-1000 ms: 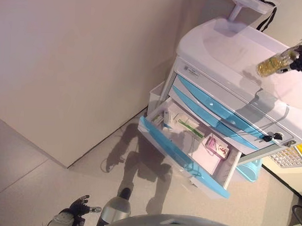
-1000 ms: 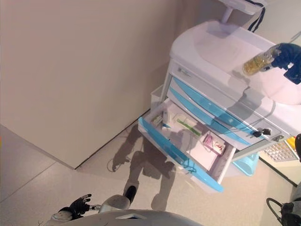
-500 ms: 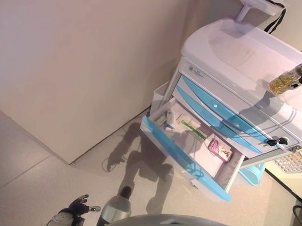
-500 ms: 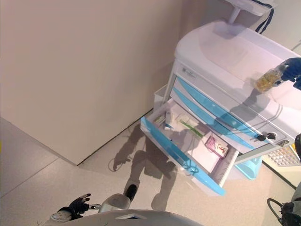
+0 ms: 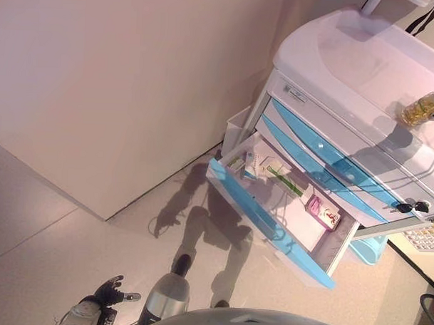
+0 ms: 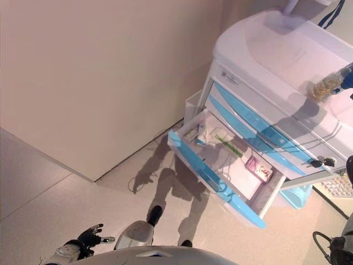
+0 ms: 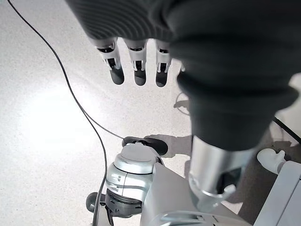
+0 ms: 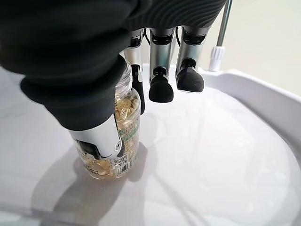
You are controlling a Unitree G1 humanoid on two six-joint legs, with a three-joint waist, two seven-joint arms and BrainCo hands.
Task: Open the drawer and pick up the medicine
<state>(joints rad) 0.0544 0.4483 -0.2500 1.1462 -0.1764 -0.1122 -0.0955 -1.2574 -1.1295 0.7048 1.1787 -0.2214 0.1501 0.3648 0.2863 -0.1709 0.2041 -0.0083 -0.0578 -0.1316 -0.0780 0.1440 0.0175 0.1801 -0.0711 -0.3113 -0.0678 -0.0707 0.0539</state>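
Bright, even light w/ a pinkish wash. Glare patch on floor (image 7: 42,127) in left wrist view. Soft shadow under bottle (image 8: 115,141); near hand cover blurred.

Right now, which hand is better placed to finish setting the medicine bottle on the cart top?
The right hand: its thumb and a finger already pinch the medicine bottle, which stands on the cart top. The left hand hangs empty low by the floor, far from the cart.

White cart top (image 5: 363,61): one clear bottle of yellow capsules (image 8: 117,136) standing upright. Open blue-fronted drawer (image 5: 268,228) (lowest): small boxes, one pink packet (image 5: 322,212).
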